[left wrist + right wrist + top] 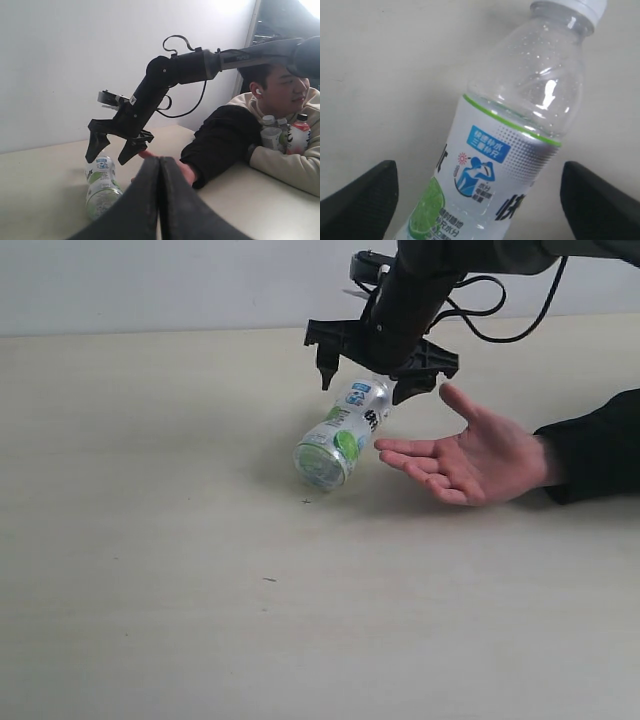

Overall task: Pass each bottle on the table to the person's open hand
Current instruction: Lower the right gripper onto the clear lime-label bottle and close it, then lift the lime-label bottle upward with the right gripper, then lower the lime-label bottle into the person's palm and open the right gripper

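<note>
The green-and-blue bottle (343, 435) (102, 186) (505, 150) lies on its side on the table (150, 540), base toward the exterior camera. My right gripper (365, 388) (107, 159) (480, 200) hangs just over its cap end, open, with one finger on each side and a gap to the label on both. To the right of the bottle rests the person's open hand (470, 460) (188, 172), palm up, fingertips close to the bottle. My left gripper (159, 162) is shut with nothing in it, off the exterior view.
The left wrist view shows the person (280, 95) leaning on the table in a black sleeve (600, 445). Three other bottles are cradled in their arm, among them the pink bottle (300, 135) with a red cap. A white wall stands behind.
</note>
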